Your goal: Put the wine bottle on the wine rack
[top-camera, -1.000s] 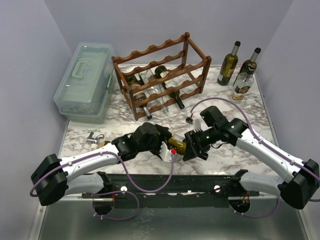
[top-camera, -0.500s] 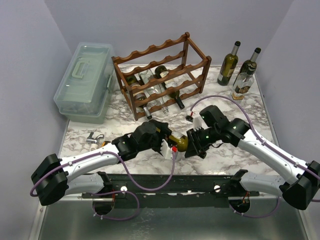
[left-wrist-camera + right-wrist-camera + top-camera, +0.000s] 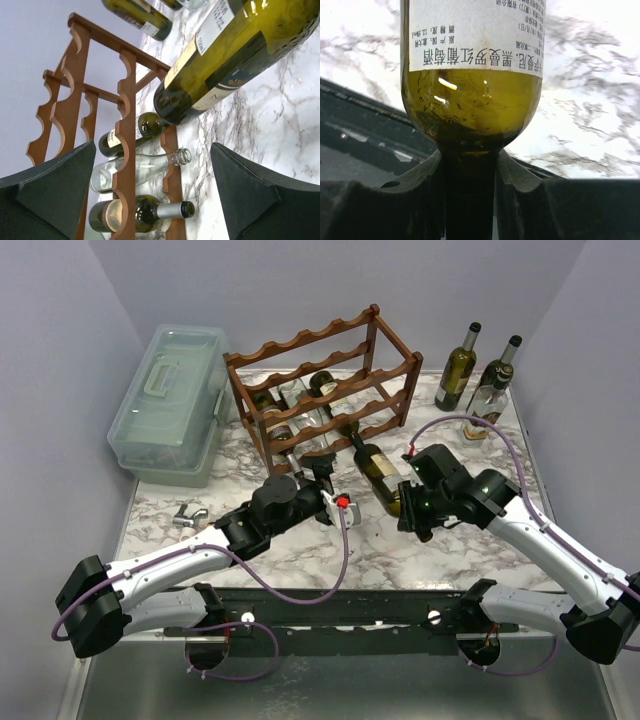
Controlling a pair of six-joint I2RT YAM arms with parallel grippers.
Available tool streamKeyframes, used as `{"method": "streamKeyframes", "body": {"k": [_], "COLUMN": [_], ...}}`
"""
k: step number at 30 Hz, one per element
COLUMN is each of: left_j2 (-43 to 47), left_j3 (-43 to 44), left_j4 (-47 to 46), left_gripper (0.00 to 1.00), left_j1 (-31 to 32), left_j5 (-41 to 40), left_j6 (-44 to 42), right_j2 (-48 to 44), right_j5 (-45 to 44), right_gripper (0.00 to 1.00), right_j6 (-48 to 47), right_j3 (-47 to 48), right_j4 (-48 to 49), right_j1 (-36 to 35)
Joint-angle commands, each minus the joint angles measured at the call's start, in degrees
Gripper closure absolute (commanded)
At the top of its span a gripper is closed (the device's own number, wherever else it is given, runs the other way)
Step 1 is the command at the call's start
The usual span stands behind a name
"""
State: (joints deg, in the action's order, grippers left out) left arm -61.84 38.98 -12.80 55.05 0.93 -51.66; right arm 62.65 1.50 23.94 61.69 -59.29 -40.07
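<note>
The right claw (image 3: 470, 165) pinches the bottle (image 3: 472, 100) by its neck. It is smooth green glass with a paper label, and its long axis runs away from the claw, base first, toward the rack (image 3: 126, 115) just beyond. The left claw (image 3: 152, 150) beside it is spread and empty. The rack's rails are scalloped dark wood, and the right arm carries the move.

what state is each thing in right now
wine bottle, held sideways, base toward the rack
right gripper, shut on the bottle's neck
left gripper, open, empty
wine rack, upright, top tier empty
racked bottles, three, lying down
back-right bottles, three, upright
plastic box, lid shut
</note>
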Motion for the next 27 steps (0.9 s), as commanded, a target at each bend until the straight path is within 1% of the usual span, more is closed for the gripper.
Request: {"method": "streamKeyframes", "body": {"k": [1, 4, 6, 7, 9, 11, 12, 13, 16, 20, 22, 24, 27], "left_j2": [1.96, 2.77, 3.35, 3.50, 3.58, 3.49, 3.65, 3.91, 4.02, 0.55, -1.94, -4.08, -5.89], "left_j3": [4.56, 6.91, 8.02, 8.43, 9.13, 9.91, 10.06, 10.00, 10.39, 14.60, 17.43, 19.55, 20.34], "left_j4": [-5.34, -5.75, -5.88, -6.07, -7.45, -8.08, -8.04, -7.88, -5.53, 2.25, 7.00, 10.35, 11.83], "left_gripper": [0.01, 0.01, 0.01, 0.01, 0.01, 0.01, 0.01, 0.01, 0.01, 0.01, 0.01, 0.01, 0.02], "left_j1": [-1.59, -3.75, -5.12, -5.87, -7.47, -10.36, -11.83, -13.51, -17.35, -21.67, -24.16, -26.17, -28.66], "left_j5": [-7.50, -12.83, -17.11, -20.11, -28.94, -37.84, -40.91, -41.70, -38.16, -32.72, -28.53, -26.98, -26.86], "left_j6": [14.46, 21.42, 24.15, 25.21, 28.58, 33.73, 36.77, 39.12, 44.58, 51.12, 55.19, 57.92, 59.48], "right_j2": [-2.10, -2.27, -2.00, -1.41, 0.21, 2.19, 3.42, 4.45, 7.33, 11.44, 13.57, 15.02, 16.09], "right_j5": [-14.89, -21.50, -25.13, -27.41, -30.19, -31.30, -31.38, -31.36, -31.15, -32.17, -32.89, -32.99, -31.54], "right_gripper": [0.99, 0.99, 0.99, 0.99, 0.99, 1.00, 0.99, 0.99, 0.99, 0.99, 0.99, 0.99, 0.99], "right_j6": [1.01, 2.52, 2.96, 3.16, 2.96, 2.07, 1.69, 1.31, 0.23, -0.97, -1.08, -1.58, -2.34], "right_j3": [5.16, 6.40, 6.80, 7.01, 7.21, 7.28, 7.67, 8.01, 8.61, 9.98, 11.64, 12.64, 12.97], "right_j4": [-0.79, -1.89, -1.57, -1.45, -0.83, 0.47, 1.00, 1.71, 4.37, 7.21, 7.58, 8.40, 9.59], "right_j1": [-0.35, -0.33, -0.30, -0.31, -0.34, -0.34, -0.34, -0.22, -0.19, -0.02, 0.32, 0.77, 2.53]}}
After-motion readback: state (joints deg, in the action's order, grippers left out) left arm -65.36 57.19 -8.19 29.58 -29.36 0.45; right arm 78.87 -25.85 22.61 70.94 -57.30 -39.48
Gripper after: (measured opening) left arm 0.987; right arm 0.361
